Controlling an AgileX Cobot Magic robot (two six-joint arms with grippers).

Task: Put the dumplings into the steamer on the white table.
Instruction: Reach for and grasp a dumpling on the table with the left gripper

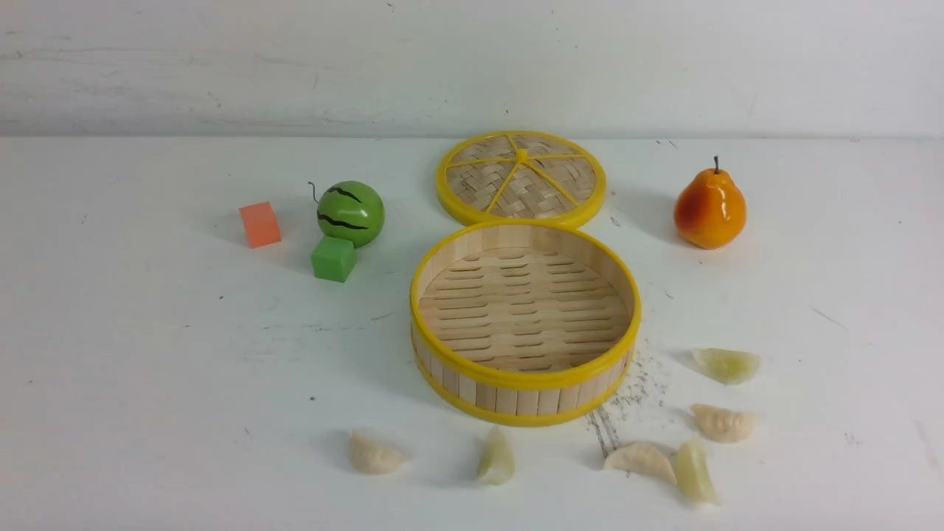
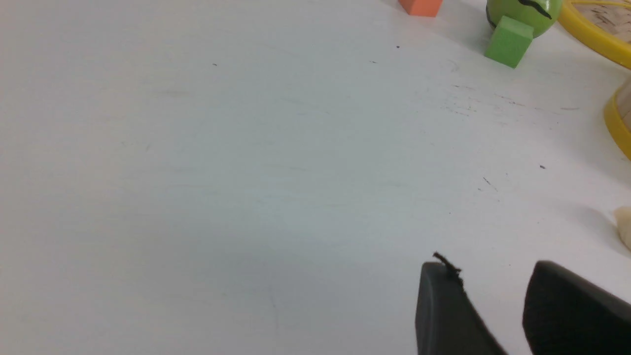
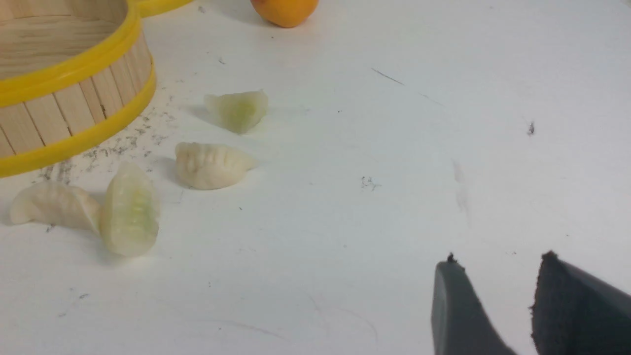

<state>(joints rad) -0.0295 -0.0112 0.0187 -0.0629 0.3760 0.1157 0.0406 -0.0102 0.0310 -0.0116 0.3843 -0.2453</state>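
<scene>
The steamer [image 1: 525,383] stands empty at the middle of the white table [image 1: 147,369]. Several dumplings lie on the table near its front: a cream one [image 1: 374,453], a green one [image 1: 496,459], a cream one [image 1: 640,460] touching a green one [image 1: 695,472], a cream one [image 1: 724,423] and a green one [image 1: 727,364]. No gripper shows in the front view. My left gripper [image 2: 493,268] is open and empty over bare table; a cream dumpling edge [image 2: 624,224] shows nearby. My right gripper [image 3: 498,261] is open and empty, apart from the dumplings [image 3: 212,166] and the steamer [image 3: 74,106].
The flat woven lid [image 1: 521,178] lies just behind the steamer. A toy watermelon [image 1: 350,213], a green cube [image 1: 333,258] and an orange block [image 1: 259,224] sit at the back left. A toy pear [image 1: 709,208] stands at the back right.
</scene>
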